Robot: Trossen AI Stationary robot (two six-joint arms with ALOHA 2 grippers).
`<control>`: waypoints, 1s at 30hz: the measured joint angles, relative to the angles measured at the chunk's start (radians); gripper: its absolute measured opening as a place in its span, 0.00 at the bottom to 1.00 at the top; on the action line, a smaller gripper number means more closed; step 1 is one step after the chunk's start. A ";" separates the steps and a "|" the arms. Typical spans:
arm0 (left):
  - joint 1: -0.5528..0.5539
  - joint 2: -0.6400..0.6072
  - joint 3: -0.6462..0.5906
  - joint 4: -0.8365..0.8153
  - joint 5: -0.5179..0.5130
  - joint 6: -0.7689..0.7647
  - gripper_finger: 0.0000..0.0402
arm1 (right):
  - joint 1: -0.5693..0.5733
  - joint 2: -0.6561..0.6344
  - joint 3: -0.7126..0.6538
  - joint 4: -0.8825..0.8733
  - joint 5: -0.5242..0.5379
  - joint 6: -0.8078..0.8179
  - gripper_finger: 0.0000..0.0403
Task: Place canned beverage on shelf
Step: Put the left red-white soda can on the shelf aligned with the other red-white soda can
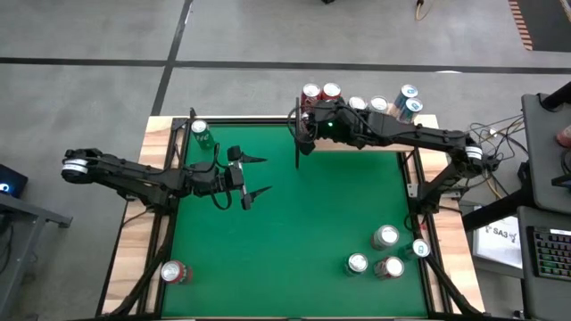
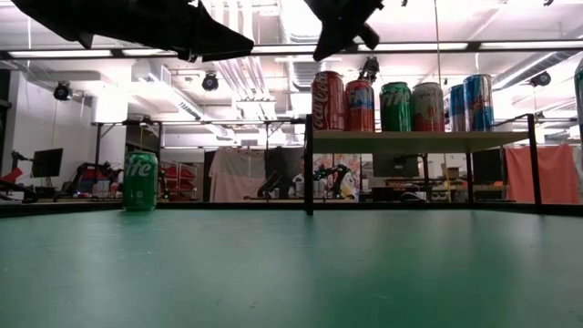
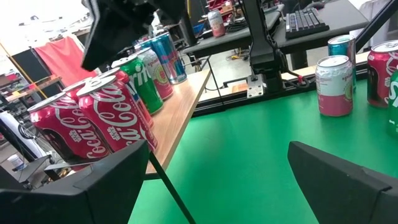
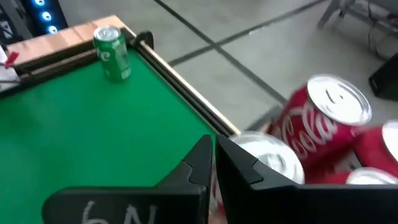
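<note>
The shelf (image 2: 419,141), a light-wood board on thin black posts, stands at the table's far right edge. Several cans stand on it in a row, two red Coca-Cola cans (image 3: 106,118) at its left end. My right gripper (image 4: 214,155) is shut and hovers above that left end (image 1: 302,132), holding nothing. My left gripper (image 1: 266,175) is open, level above the green felt left of centre, nothing between its fingers (image 3: 219,146). A green Sprite can (image 1: 200,134) stands upright on the felt at the far left corner (image 2: 140,180).
Several cans (image 1: 385,236) stand near the table's near right corner. One red can (image 1: 174,272) stands at the near left corner. The table's middle is bare green felt (image 1: 303,232). Desks, a keyboard and cables lie beyond the right edge.
</note>
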 joint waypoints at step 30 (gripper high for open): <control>0.000 0.000 0.000 0.000 0.000 0.007 0.92 | -0.003 0.058 0.000 0.004 0.096 -0.006 0.03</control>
